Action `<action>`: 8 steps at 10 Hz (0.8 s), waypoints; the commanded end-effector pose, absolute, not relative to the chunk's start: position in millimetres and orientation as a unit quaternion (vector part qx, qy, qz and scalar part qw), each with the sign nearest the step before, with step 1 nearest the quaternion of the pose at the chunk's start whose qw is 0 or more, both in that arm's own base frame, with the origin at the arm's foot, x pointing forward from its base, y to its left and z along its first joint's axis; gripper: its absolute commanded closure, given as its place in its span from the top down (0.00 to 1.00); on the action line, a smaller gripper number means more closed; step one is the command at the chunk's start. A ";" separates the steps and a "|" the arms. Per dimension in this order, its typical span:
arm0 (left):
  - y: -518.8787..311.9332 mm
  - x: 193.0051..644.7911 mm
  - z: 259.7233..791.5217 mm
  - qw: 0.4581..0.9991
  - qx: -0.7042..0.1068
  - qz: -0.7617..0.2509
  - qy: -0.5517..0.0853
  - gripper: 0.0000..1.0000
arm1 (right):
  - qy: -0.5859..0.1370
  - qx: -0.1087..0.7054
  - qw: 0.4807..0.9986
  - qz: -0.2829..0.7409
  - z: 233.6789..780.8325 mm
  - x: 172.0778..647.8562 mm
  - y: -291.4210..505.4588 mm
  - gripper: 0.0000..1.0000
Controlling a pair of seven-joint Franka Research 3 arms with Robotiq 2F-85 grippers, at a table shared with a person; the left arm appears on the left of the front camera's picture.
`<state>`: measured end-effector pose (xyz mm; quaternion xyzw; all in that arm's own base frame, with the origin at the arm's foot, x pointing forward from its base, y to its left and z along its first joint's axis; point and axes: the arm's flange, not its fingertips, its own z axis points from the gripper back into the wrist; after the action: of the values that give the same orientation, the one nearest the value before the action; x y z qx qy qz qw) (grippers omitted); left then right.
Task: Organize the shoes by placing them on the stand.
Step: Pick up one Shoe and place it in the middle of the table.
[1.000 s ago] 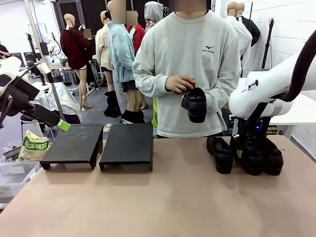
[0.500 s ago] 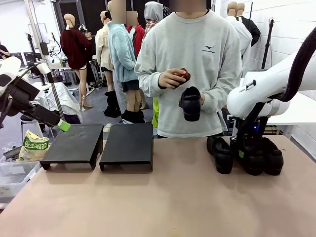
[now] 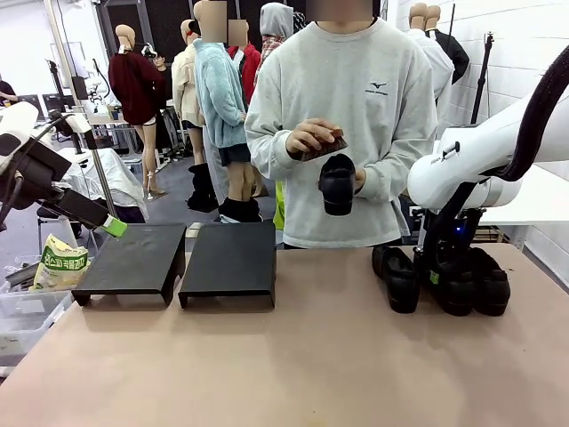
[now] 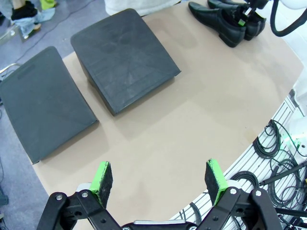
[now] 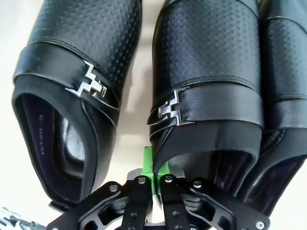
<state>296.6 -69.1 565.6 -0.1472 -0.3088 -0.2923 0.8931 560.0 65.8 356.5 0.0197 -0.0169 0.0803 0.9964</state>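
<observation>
Right tool clamped shut on middle shoe collar, neighbour shoes just beside it, fourth shoe in person's grip. Nothing on stands yet, all four left.

front across table, wrists downward, shoes shared

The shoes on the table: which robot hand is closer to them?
The right gripper: it is pinching the edge of the middle shoe. The left gripper hangs open far off, over by the stands.
</observation>
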 end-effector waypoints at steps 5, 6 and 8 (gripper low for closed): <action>-67.6 296.8 565.5 0.891 -0.151 -0.295 -0.309 1.00 | -0.165 -0.032 0.984 0.052 481.2 472.6 98.3 0.00; -67.6 296.8 565.5 0.891 -0.151 -0.295 -0.309 1.00 | -0.175 -0.040 0.983 0.044 490.3 451.6 107.7 0.00; -67.6 296.8 565.5 0.891 -0.151 -0.295 -0.309 1.00 | -0.153 -0.018 0.986 0.062 498.0 474.9 98.5 0.00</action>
<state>296.5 -69.1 565.7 -0.1470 -0.3089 -0.2923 0.8930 442.1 109.8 506.2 -0.0253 -0.1635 0.0586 0.9845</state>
